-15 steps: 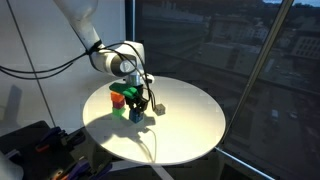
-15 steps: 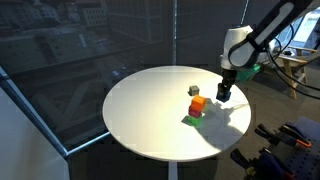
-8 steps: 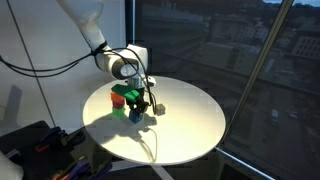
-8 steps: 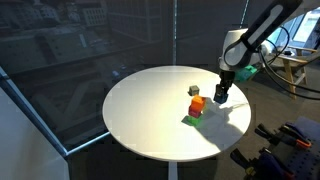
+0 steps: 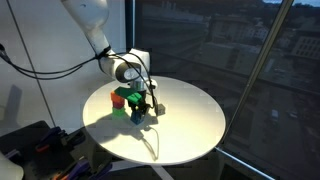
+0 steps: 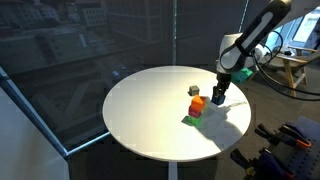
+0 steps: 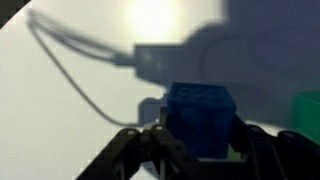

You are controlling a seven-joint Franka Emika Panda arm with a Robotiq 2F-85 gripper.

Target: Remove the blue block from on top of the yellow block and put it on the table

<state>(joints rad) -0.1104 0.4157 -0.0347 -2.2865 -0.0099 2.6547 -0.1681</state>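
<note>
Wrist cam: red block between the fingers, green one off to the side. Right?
No: the block between the fingers is blue, not red, as the wrist view shows. The green one is off to the side.

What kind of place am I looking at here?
Probably a lab or office high up in a city building: tall windows look out over other buildings, and a robot arm works over coloured blocks on a round white table.
</note>
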